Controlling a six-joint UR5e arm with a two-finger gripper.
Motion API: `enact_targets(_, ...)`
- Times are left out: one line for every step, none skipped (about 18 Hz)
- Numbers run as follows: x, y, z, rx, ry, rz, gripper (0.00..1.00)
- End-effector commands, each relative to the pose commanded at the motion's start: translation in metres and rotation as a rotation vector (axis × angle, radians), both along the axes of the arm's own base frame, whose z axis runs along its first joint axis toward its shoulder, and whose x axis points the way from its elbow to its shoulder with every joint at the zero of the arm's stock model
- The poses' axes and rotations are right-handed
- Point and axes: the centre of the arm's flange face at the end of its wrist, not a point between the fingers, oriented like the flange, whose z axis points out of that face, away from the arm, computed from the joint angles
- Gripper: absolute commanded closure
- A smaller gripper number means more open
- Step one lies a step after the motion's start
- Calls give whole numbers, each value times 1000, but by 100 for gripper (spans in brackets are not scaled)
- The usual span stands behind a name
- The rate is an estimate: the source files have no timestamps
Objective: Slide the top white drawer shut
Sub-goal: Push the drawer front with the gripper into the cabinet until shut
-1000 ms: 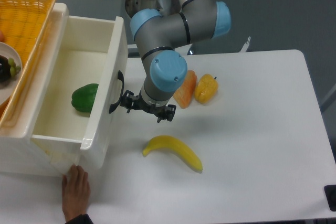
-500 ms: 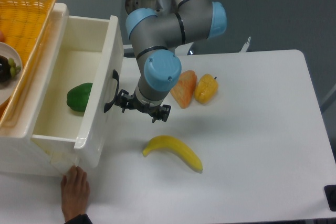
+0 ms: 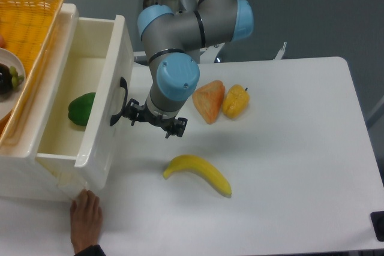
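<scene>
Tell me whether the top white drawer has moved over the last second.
Yes. The top white drawer has slid left, further into its cabinet; its front panel now sits farther from the banana, which stayed put. The gripper followed it.

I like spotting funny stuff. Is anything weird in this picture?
A person's hand rests on the table edge, right below the open drawer that the pincer is at. That seems odd beside a working robot. A green pepper lies alone inside the drawer.
</scene>
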Motion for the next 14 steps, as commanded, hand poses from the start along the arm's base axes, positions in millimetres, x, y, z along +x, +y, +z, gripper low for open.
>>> enact_targets(6,2,1,-1,-1,-9,0)
enact_targets(9,3,2,-1,-1,-15,0)
enact_targets(10,3,1,-3,-2,-14,0)
enact_targets(12,2,0,-11,-7,-8,0)
enact_targets(15,3,-1,-17,-9,-9,0)
enact_targets(17,4,-1,-18,-10,-10,0)
enact_targets(19,5,-1,-18,-10,-13,0)
enact_targets(20,5,0,-17,-10,-13,0)
enact_targets(22,5,2,-15,-8,-15,0)
enact_targets(27,7,3,-14,-7,-23,0)
enact_targets(29,8,4,-13,-6,-26,0)
enact_targets(29,8,4,-13,-6,-27,0)
enact_targets(34,10,5,-14,-5,-28,0)
enact_targets(39,13,5,-16,-2,-28,0)
